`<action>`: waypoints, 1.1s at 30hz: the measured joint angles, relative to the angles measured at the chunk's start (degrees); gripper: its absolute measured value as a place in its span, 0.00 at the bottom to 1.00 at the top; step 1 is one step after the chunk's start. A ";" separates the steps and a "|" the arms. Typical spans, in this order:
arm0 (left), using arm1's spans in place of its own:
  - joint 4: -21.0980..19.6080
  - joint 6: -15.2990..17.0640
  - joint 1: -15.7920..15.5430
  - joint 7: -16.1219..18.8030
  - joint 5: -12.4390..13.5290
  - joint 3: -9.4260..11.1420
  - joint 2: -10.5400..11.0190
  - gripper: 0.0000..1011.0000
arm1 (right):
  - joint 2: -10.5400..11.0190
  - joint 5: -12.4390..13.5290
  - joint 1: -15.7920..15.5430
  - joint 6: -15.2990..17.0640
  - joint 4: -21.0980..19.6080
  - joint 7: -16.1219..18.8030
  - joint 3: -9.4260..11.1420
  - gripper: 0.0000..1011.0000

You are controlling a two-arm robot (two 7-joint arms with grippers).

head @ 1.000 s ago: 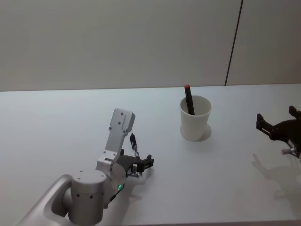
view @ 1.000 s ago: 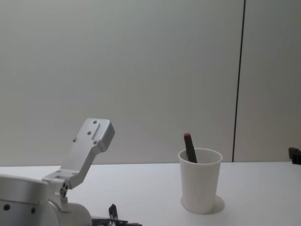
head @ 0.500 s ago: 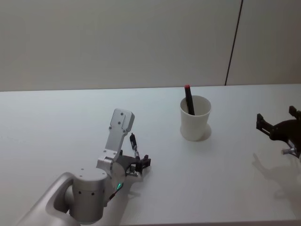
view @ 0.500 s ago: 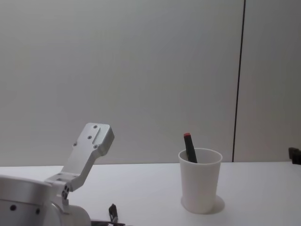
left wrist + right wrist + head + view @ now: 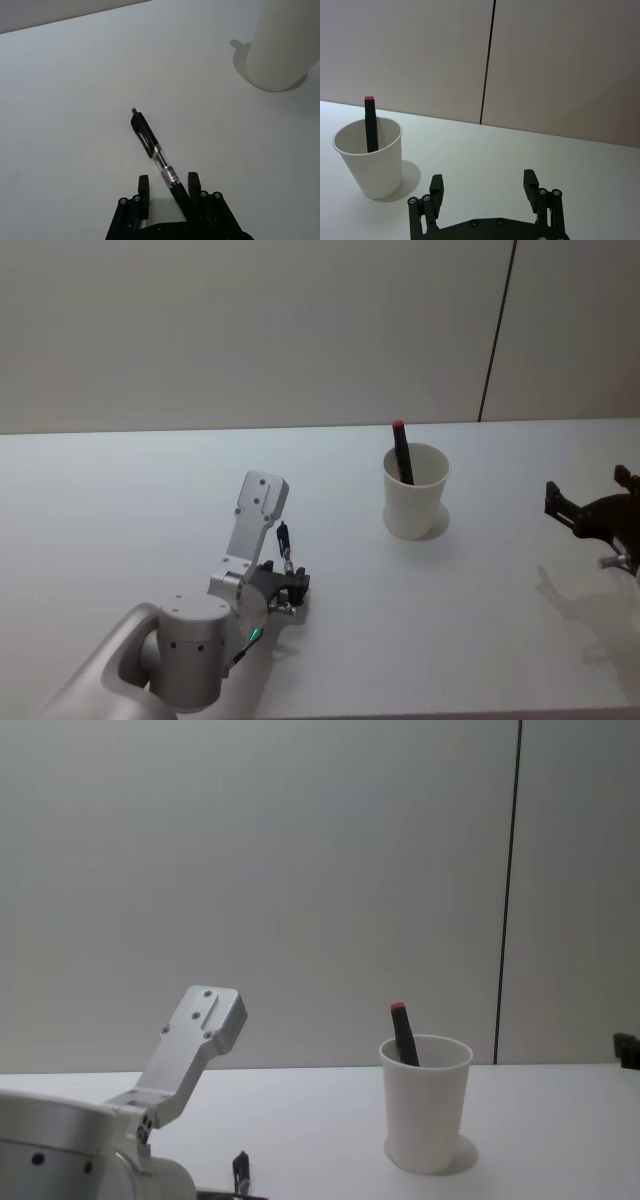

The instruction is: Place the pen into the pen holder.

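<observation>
In the head view's lower left, the left pincer (image 5: pixel 168 184) sits spread around one end of the slim black click pen (image 5: pixel 151 148), which lies on the white tabletop (image 5: pixel 120 500). The tapered white paper cup (image 5: pixel 414 502) stands centre right, holding 1 red-tipped black marker (image 5: pixel 401 448). The right pincer (image 5: pixel 588 495) hovers spread at the right edge.

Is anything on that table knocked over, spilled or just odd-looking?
Nothing is spilled or damaged. The pen holder stands upright with a red-tipped marker leaning inside. One pen lies flat on the table, off-centre between the open fingers of the left pincer. The right pincer waits far right.
</observation>
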 joint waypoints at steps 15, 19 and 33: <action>0.20 0.23 0.10 -0.10 0.29 -0.29 -0.28 0.13 | 0.00 0.00 0.00 0.00 0.00 0.00 0.00 0.99; 0.11 0.23 0.21 -0.07 0.30 -0.36 -0.30 0.13 | 0.00 0.00 0.00 0.00 0.00 0.00 0.00 0.99; -1.49 -1.91 1.33 -0.08 1.68 -0.72 0.32 0.13 | 0.00 0.00 0.00 0.00 0.00 0.00 0.00 0.99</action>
